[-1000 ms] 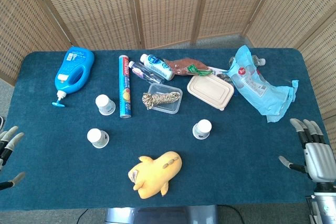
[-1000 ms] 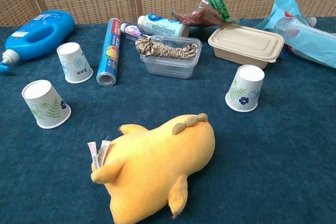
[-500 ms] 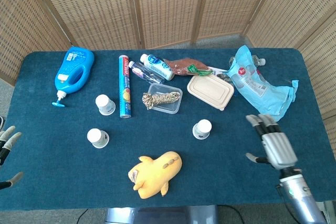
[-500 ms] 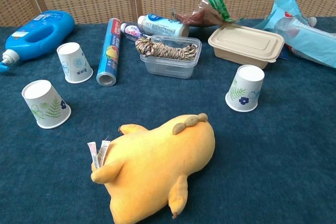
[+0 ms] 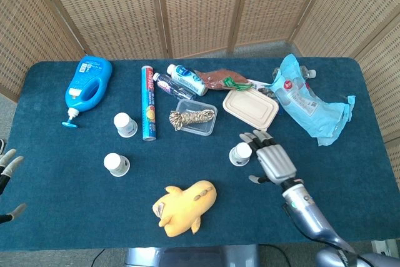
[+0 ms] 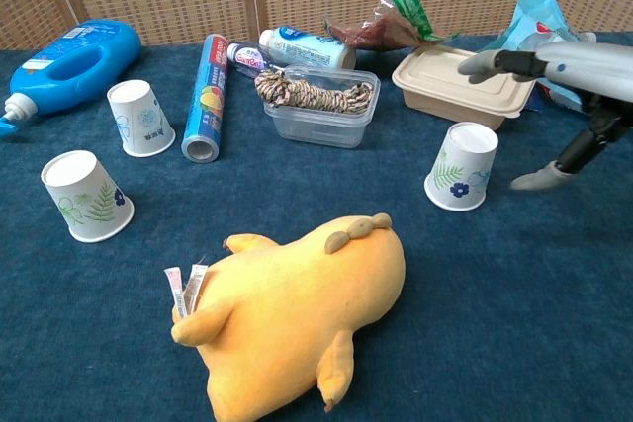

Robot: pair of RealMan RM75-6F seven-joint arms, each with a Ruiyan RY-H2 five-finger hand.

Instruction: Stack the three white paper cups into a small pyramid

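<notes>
The left hand (image 5: 6,176) sits spread at the table's near-left edge. The right hand (image 5: 270,161) hovers spread, empty, just beside the right cup (image 5: 240,153). Two more cups (image 5: 116,164) (image 5: 125,124) stand well left, upside down.

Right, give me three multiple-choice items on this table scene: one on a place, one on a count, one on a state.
1. Where is the coiled rope?
A. Inside the clear plastic tub
B. On the yellow plush toy
C. Under the blue detergent bottle

2. How many white paper cups stand on the blue table cloth?
A. Two
B. Three
C. Five

3. What is the right hand doing?
A. Holding a cup
B. Pressing the beige lidded box
C. Open beside the nearest white paper cup

Answers: 1 A, the rope lies in the tub. 2 B, three cups show, all upside down. 3 C, fingers apart, nothing held.
</notes>
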